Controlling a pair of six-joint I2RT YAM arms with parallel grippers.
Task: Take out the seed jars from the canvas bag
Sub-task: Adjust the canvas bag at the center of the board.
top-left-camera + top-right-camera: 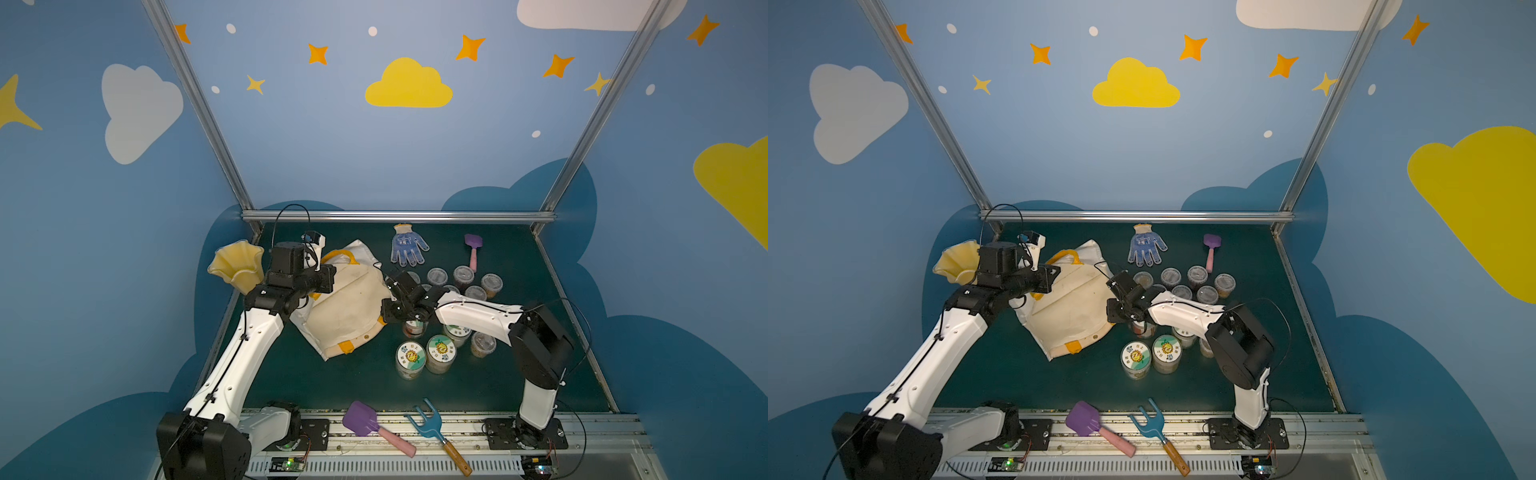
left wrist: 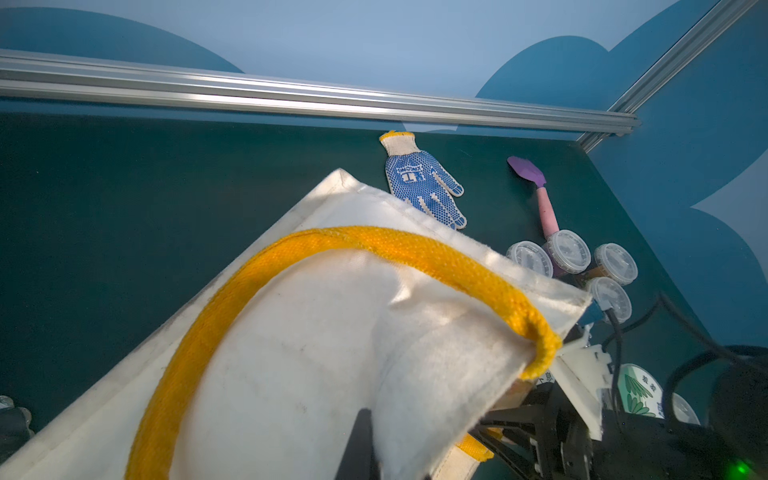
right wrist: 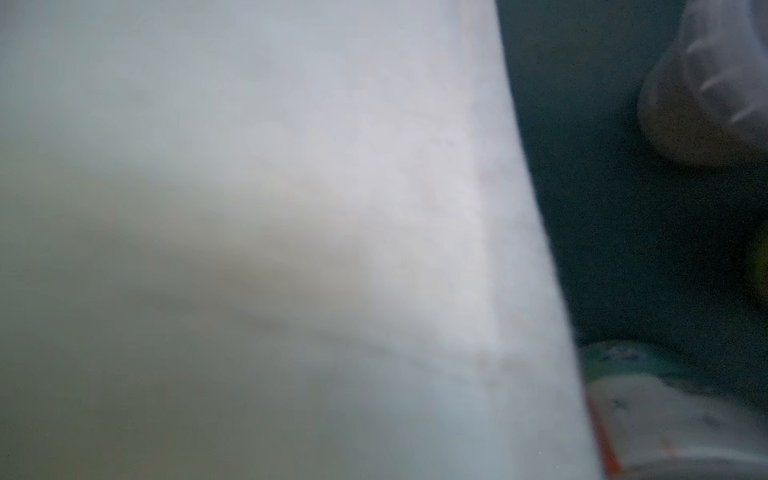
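Note:
The cream canvas bag [image 1: 349, 307] lies slumped on its side on the green table, left of centre. My left gripper [image 1: 322, 291] is shut on its fabric near a yellow handle [image 2: 374, 245]; one dark finger [image 2: 360, 446] shows under the cloth. My right gripper [image 1: 386, 305] is against the bag's right edge. Canvas fills the right wrist view, hiding its jaws. Several small lidded seed jars [image 1: 463, 274] cluster behind the right arm. Larger jars with pictured lids [image 1: 411, 355] stand in front of it. One jar [image 1: 413, 328] sits just under the right wrist.
A yellow ruffled vase [image 1: 239, 266] stands behind the left arm at the table's left edge. A blue dotted glove [image 1: 407, 245] and a small purple scoop [image 1: 473, 249] lie at the back. A purple shovel [image 1: 374, 426] and a blue fork [image 1: 432, 428] rest on the front rail.

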